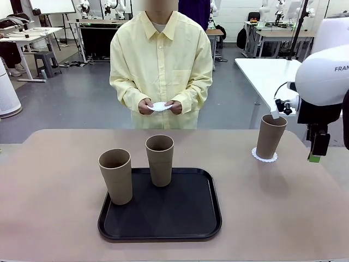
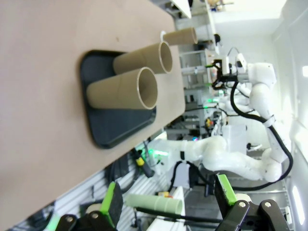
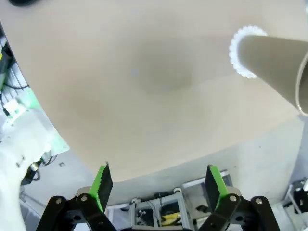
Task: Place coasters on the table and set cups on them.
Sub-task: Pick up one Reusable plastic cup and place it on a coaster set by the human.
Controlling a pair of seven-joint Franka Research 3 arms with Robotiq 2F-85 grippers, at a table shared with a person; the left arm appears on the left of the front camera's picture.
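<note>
3 tan tumblers up, all upright. Two are on the black tray (image 1: pixel 182 210) at mid counter (image 1: pixel 49 218). The left tumbler (image 1: pixel 115 176) is by the tray's left edge and the mid tumbler (image 1: pixel 160 160) is toward its far edge; they're near each other, not touching. The third tumbler (image 1: pixel 270 136) is off the tray at the counter's far right. It sits on a white lacy paper doily (image 1: pixel 255 154), w/ the scalloped rim showing round the base.

The person stands at the far side w/ both hands (image 1: pixel 145 106) at waist height. They pinch a second doily (image 1: pixel 160 106) between them, held up behind the counter's far edge, not on it.

R side: right jaws hang pointing down just right of the third tumbler, apart from it, above the counter. In the wrist view the green pads (image 3: pixel 102 185) are spread wide w/ nothing between. The tumbler + doily sit at that view's upper right, clear of the pads.

L side: left jaws also spread, pads (image 2: pixel 111 204) far apart and empty. They sit off the counter's edge. Tray + both its tumblers show sideways in that view, well apart from the pads, w/ the third tumbler beyond them.
</note>
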